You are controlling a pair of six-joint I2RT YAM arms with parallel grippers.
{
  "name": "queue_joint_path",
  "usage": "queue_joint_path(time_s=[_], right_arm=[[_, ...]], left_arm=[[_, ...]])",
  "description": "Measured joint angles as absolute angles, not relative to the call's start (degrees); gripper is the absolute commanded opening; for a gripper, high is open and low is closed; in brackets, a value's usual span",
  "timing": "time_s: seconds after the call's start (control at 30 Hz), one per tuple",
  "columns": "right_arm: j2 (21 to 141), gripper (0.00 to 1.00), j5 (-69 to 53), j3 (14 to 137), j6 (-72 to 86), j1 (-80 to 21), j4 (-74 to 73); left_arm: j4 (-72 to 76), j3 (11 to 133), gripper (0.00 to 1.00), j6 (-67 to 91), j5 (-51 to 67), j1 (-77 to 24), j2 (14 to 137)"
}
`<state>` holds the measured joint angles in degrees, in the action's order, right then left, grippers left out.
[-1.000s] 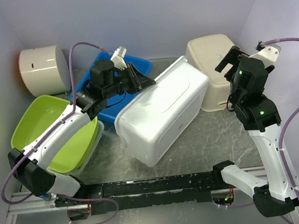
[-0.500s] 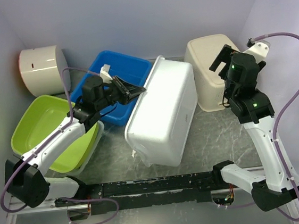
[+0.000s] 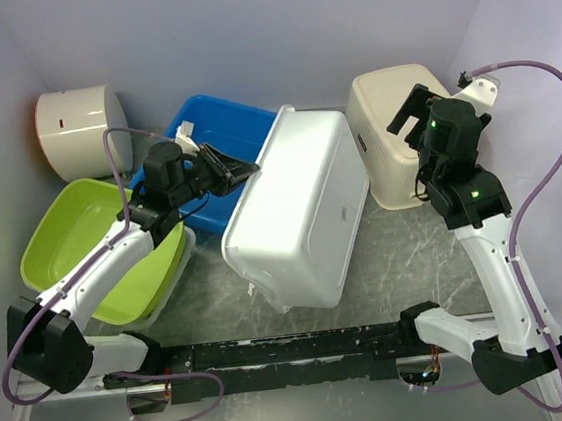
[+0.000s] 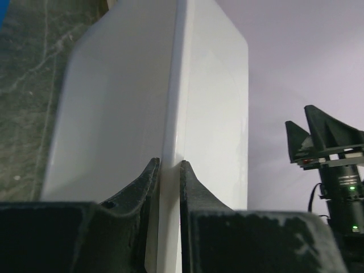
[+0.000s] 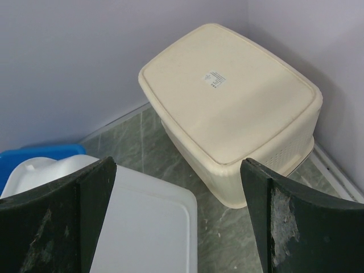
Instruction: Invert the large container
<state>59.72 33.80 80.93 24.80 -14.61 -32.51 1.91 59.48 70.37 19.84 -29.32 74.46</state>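
The large container [image 3: 296,214] is a glossy white tub tilted on its side in the middle of the table, with a small label [image 3: 346,211] on its base. Its left side is lifted and leans over the blue tub. My left gripper [image 3: 246,168] is shut on the container's rim at the upper left. In the left wrist view the rim runs between the left gripper's [image 4: 169,170] two black fingers, and the container's wall [image 4: 114,102] fills the middle of the frame. My right gripper [image 3: 414,116] is open and empty, raised beside the cream basket; the right wrist view shows the right gripper [image 5: 177,168] above the container's corner [image 5: 142,227].
A cream perforated basket [image 3: 391,108] stands upside down at the back right and shows in the right wrist view [image 5: 227,91]. A blue tub [image 3: 202,128] sits behind the container. A green tub [image 3: 83,241] is at the left, a white canister [image 3: 77,131] at the back left. Walls enclose the table.
The container is still tilted on its side. My left gripper, holding the rim, has moved left and down. My right gripper has moved slightly left.
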Motion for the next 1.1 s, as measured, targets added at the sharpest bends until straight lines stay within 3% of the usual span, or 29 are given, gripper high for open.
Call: queue_joint_path(time_s=[0.5,0.57,0.7,0.97,1.1], right_arm=[[61.3,0.92,32.93,78.59,25.26,-14.61,-32.21],[61.67,0.98,32.95,78.15,25.26,-14.59,-32.23],[64.27,1.0,30.59,78.17,25.82,-12.19,-33.26],[72.36,1.0,12.32,74.81,31.33,10.2,-35.86],[71.88,1.0,2.79,68.47,36.01,17.37,-32.91]], left_arm=[[-10.26,57.6,0.07,58.35,17.89,-29.89,78.7],[-12.23,57.6,0.07,56.8,16.56,-30.65,78.65],[-14.79,57.63,0.09,53.6,13.65,-32.53,78.52],[-20.1,57.71,0.54,47.72,9.54,-38.0,78.52],[-22.09,59.35,0.68,45.41,7.84,-39.66,78.46]])
